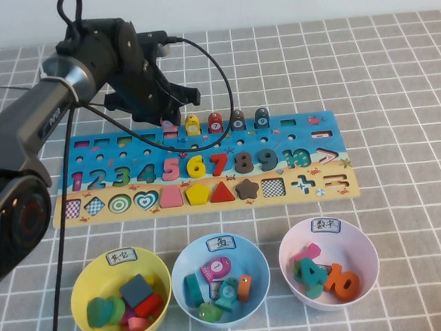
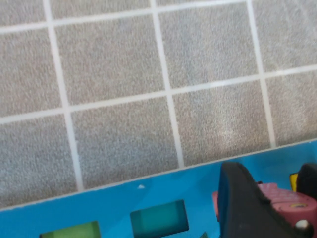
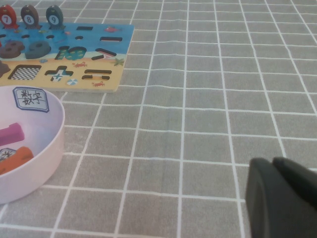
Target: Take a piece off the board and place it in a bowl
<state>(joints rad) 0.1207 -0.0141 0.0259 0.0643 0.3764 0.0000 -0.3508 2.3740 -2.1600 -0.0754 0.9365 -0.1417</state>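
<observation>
Left gripper (image 1: 170, 117) sits over the board's (image 1: 313, 197) far row, jaws half-closed around the pink fish piece (image 2: 285, 198), the blue bowl (image 1: 251, 260) toward the robot; right gripper (image 3: 280, 191) is held above the counter, its state unclear.

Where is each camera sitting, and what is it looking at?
High view: up on the robot's side, looking down at the board, three bowls and the left gripper over the pink fish.
Left wrist view: on the left arm, facing the board's edge; fingers around the fish.
Right wrist view: low, right gripper above bare cloth.
All share the board.
</observation>
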